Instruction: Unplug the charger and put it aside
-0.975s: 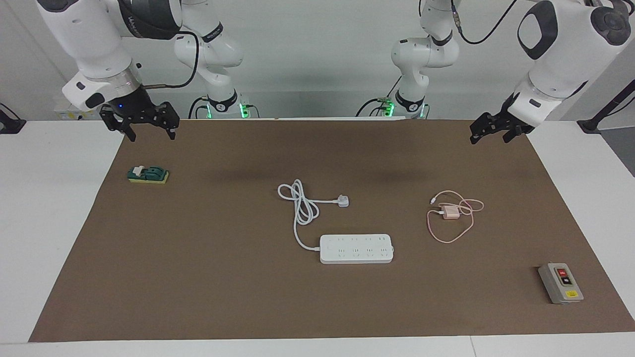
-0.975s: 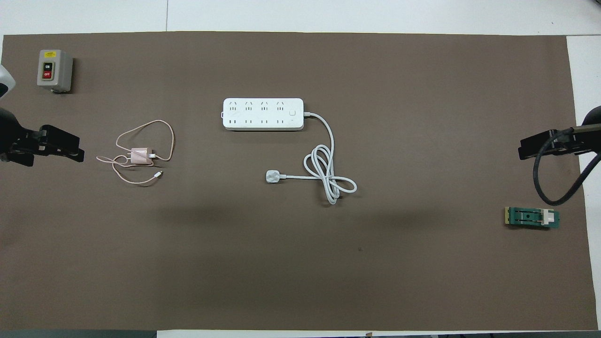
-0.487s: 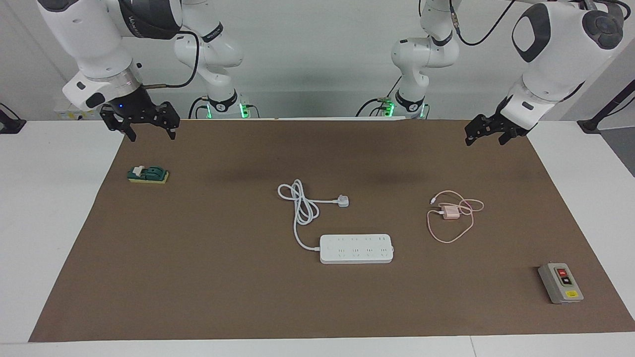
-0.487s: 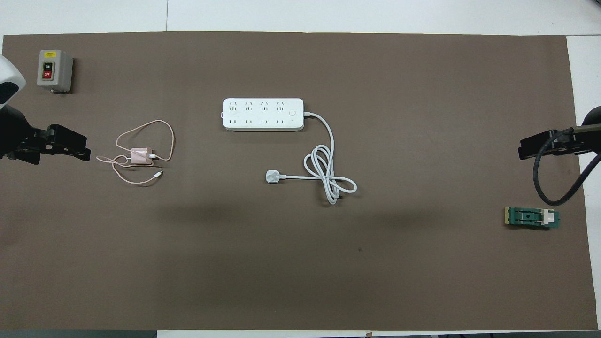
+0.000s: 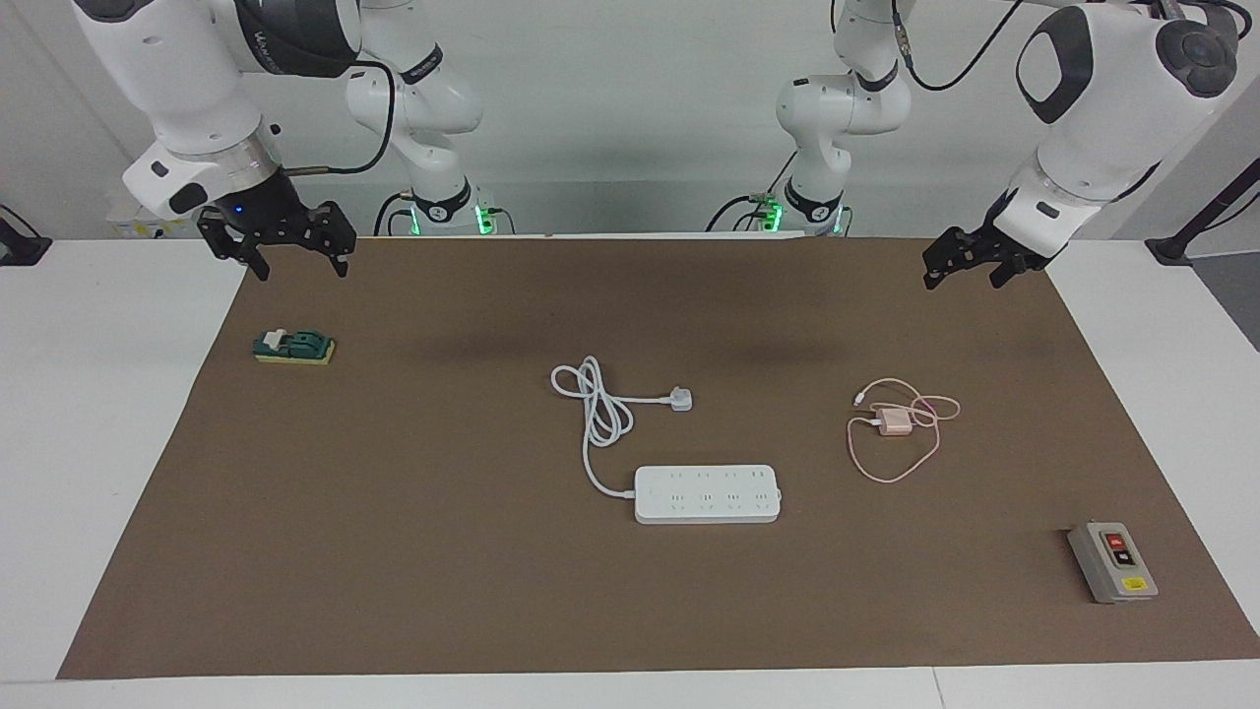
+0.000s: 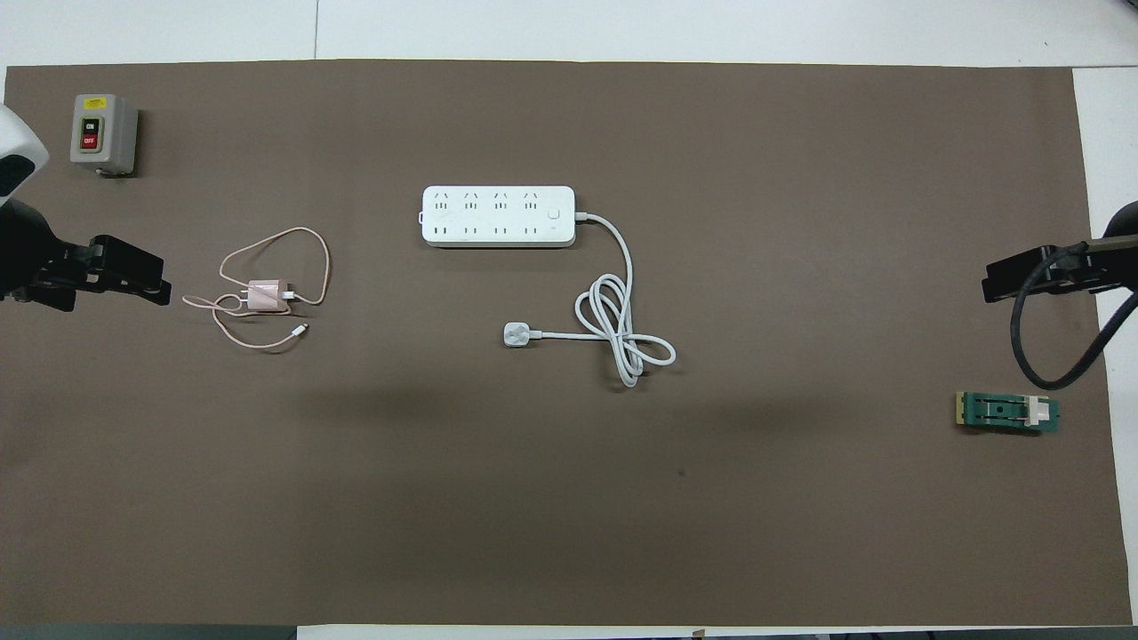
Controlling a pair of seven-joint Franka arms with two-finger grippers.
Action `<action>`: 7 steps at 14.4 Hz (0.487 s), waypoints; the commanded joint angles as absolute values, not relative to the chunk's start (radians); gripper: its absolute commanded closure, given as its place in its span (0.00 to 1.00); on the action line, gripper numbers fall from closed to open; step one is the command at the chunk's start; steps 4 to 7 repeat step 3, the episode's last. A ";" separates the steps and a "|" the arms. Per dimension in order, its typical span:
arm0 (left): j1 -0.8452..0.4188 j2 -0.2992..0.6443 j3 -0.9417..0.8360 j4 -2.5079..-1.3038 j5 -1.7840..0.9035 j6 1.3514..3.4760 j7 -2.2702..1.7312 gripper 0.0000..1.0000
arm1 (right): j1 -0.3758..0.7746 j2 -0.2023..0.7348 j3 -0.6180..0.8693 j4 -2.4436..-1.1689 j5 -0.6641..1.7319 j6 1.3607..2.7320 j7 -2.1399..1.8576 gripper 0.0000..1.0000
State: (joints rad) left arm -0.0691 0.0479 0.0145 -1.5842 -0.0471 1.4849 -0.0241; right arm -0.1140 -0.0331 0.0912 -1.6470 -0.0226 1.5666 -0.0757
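from across the table, the pink charger (image 5: 894, 423) is lying unplugged on the brown mat (image 5: 443, 591), well apart from the white power strip (image 5: 707, 493). the left gripper (image 5: 965, 266) is hanging empty, fingers apart; the right gripper (image 5: 300, 258) likewise. from overhead, the charger (image 6: 267, 296) is lying toward the left arm's end, its thin cable (image 6: 316, 258) looping around it, nearer the robots than the grey switch box (image 6: 102, 133).

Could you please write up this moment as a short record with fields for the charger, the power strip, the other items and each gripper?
charger: lying on the brown mat toward the left arm's end, not plugged into anything, cable looped around it
power strip: mid-table, sockets empty, its own white plug lying loose
switch box: at the left arm's end of the mat
green block: at the right arm's end of the mat
left gripper: raised, open, empty
right gripper: raised, open, empty, waiting
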 commanded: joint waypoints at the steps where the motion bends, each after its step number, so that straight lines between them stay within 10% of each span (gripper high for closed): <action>1: -0.071 0.057 0.015 -1.566 -0.031 1.483 -0.011 0.00 | -0.129 -0.048 0.103 -1.647 -0.015 1.551 -0.092 0.00; 7: -0.071 0.057 0.015 -1.566 -0.031 1.483 -0.011 0.00 | -0.129 -0.048 0.103 -1.647 -0.015 1.551 -0.092 0.00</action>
